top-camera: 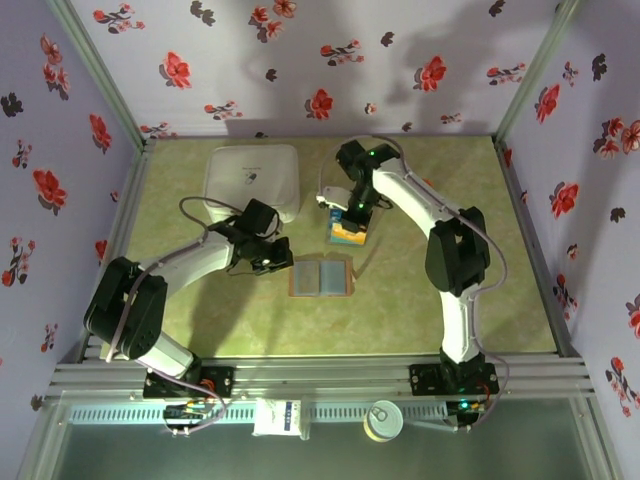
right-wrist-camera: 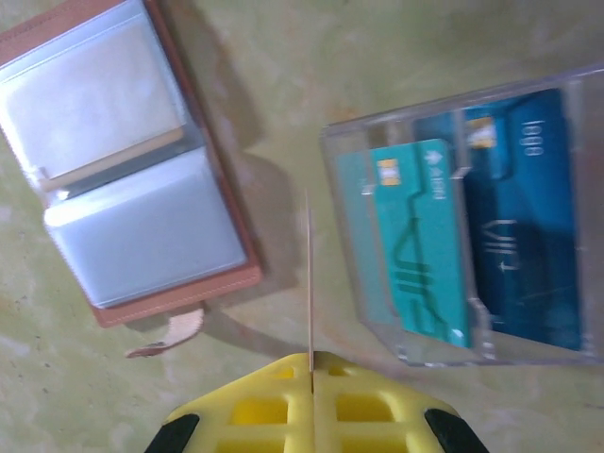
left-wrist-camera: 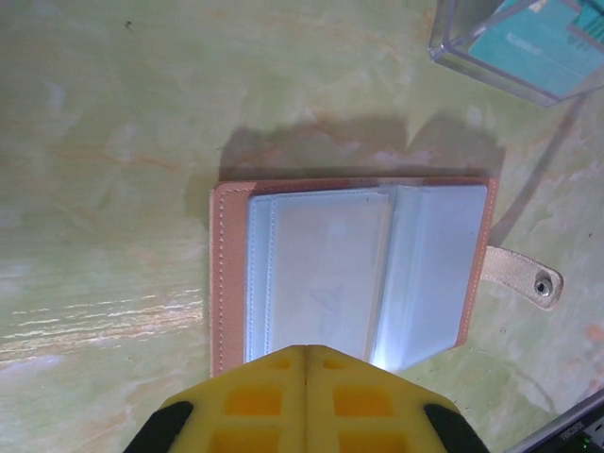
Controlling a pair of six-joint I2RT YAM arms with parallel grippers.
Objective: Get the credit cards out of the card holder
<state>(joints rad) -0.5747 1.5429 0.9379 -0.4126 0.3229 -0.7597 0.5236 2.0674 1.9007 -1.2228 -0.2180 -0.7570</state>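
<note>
The card holder [left-wrist-camera: 349,269] lay open. The left gripper [left-wrist-camera: 305,354], fingers pressed together, hung at its upper-left corner; a clear box [left-wrist-camera: 451,42] holding a teal card [left-wrist-camera: 538,47] sat past its upper-right corner.

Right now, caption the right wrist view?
Fingers pinch a thin card edge-on between open card holder and clear box.

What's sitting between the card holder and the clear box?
Right wrist view: bare table between card holder and clear box, crossed by a thin edge-on strip, likely a card, pinched in the right gripper's fingers.
</note>
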